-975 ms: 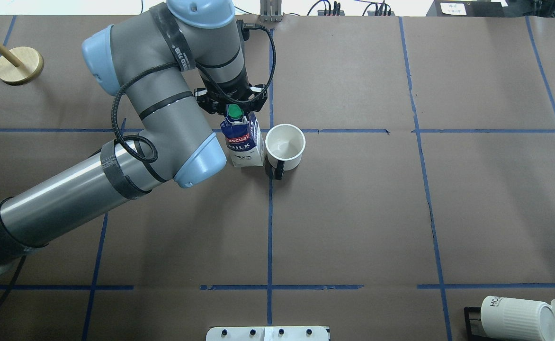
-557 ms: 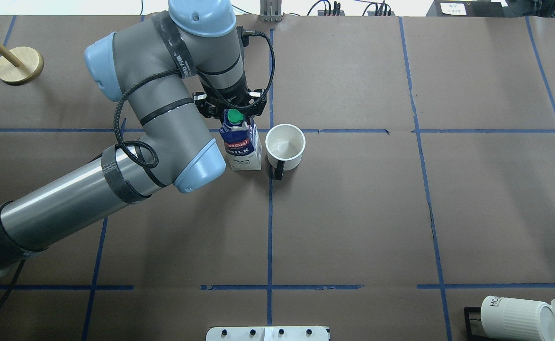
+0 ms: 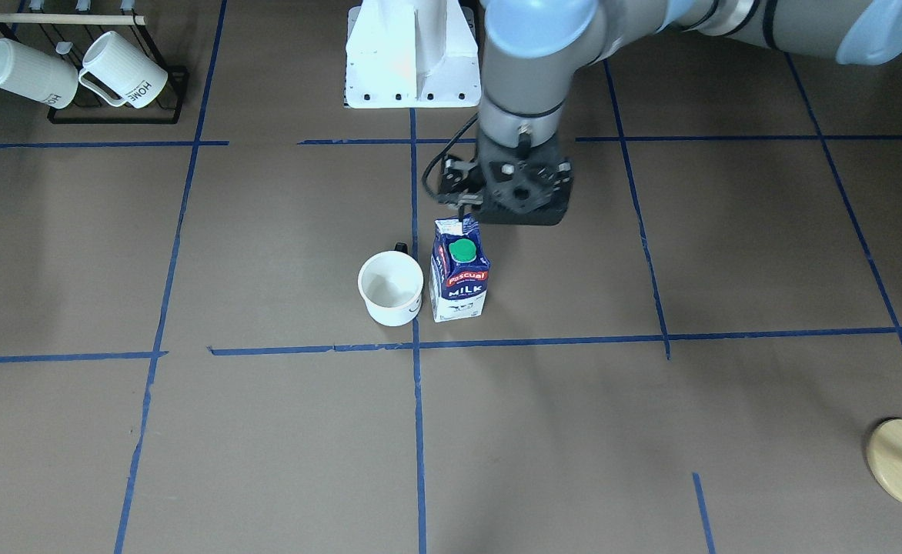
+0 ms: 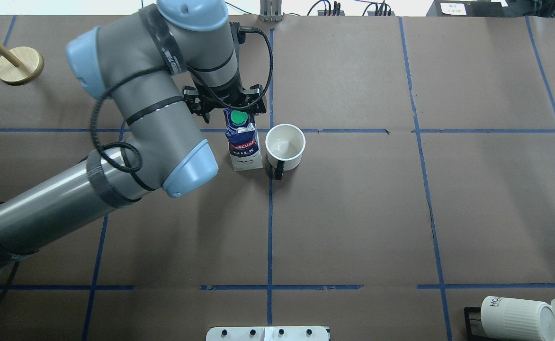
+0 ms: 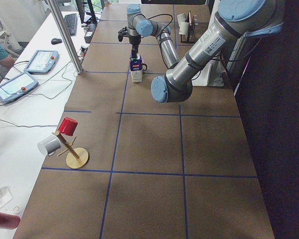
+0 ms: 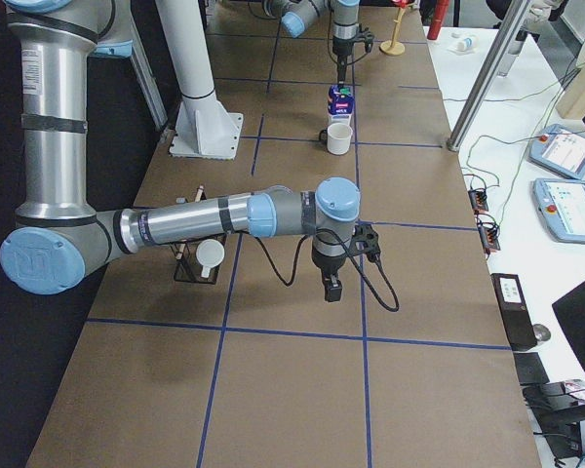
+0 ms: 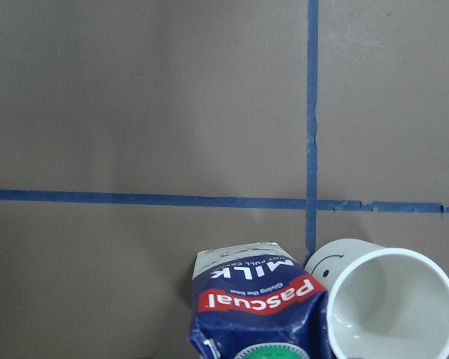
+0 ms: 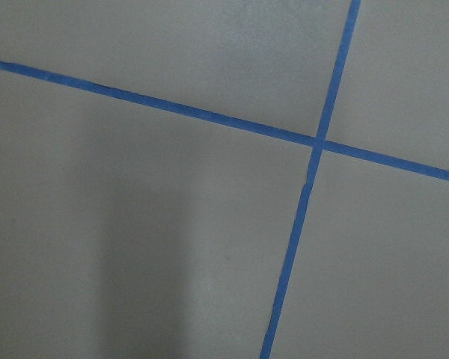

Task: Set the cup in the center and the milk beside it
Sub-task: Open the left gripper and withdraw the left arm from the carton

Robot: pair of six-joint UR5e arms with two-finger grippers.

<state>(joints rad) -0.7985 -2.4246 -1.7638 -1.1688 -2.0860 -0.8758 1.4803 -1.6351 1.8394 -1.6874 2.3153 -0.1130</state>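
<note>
Milk [image 4: 245, 144] stood upright just beside the cup [image 4: 284, 146], left gripper [image 4: 232, 108] right over its cap — jaws open, the milk already released — so it wanted only a straight lift.

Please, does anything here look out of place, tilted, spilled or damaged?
Nothing is spilled or fallen. The milk carton and the cup both stand upright, close together at the tape crossing; I cannot tell whether they touch. The only flaw is small: the blue tape line has a gap further right of the cup.
</note>
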